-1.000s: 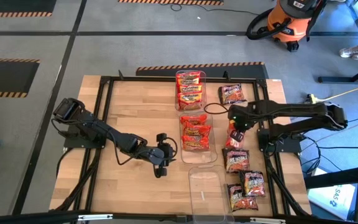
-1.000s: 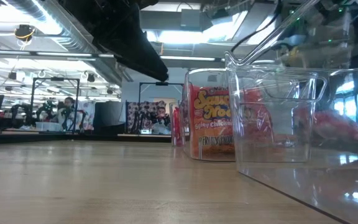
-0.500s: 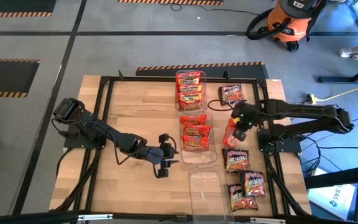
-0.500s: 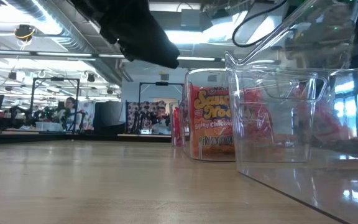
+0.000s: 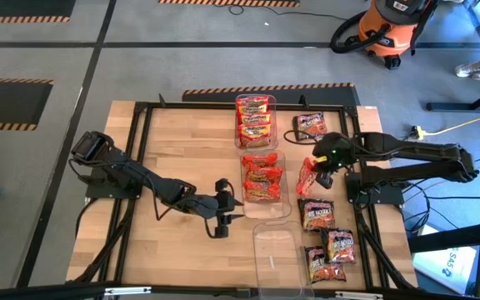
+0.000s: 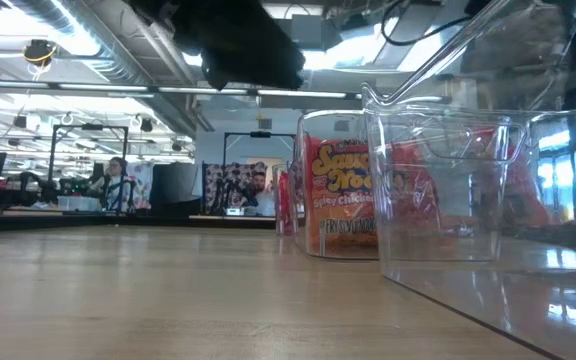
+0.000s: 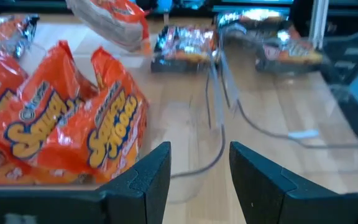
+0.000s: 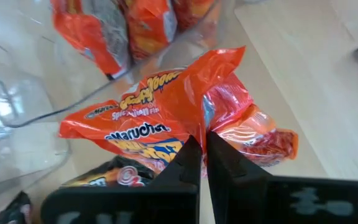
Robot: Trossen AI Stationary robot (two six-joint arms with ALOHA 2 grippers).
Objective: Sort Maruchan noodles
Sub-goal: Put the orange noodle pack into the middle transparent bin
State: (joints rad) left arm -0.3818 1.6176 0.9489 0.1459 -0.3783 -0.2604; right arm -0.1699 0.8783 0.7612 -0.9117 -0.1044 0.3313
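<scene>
Right gripper (image 8: 202,163) is pinched tight on an orange-red packet (image 8: 185,115), holding it by a fold of wrapper. High view puts that packet (image 5: 307,177) in the air just right of the middle bin (image 5: 283,158), over bare bench (image 5: 182,142). Only the right wrist view shows the pinch itself, plus the "Maruchan" print on the wrapper.

Left gripper (image 5: 220,218) is raised above the bench just left of the middle bin, fingers (image 7: 143,177) partly apart, nothing between them. Left wrist view looks straight into that bin's orange packets (image 7: 61,124), with dark packets (image 7: 185,43) lying on the wood beyond.

High view layout, three clear bins in a column down the bench centre:
- far bin (image 5: 272,102): stack of red-yellow packets (image 5: 255,121)
- middle bin: orange-red packets (image 5: 262,177)
- near bin (image 5: 275,258): no packets visible in it

Loose dark packets on the right side: one (image 5: 311,125) near the far bin, three more (image 5: 327,242) near the front right corner.

Low view sees neither gripper clearly, only a dark arm mass (image 6: 238,45) overhead. It does show the bins side-on, near bin wall (image 6: 448,190) in front and an orange packet (image 6: 343,195) upright behind it. People show in the room behind the bench (image 6: 118,175)
</scene>
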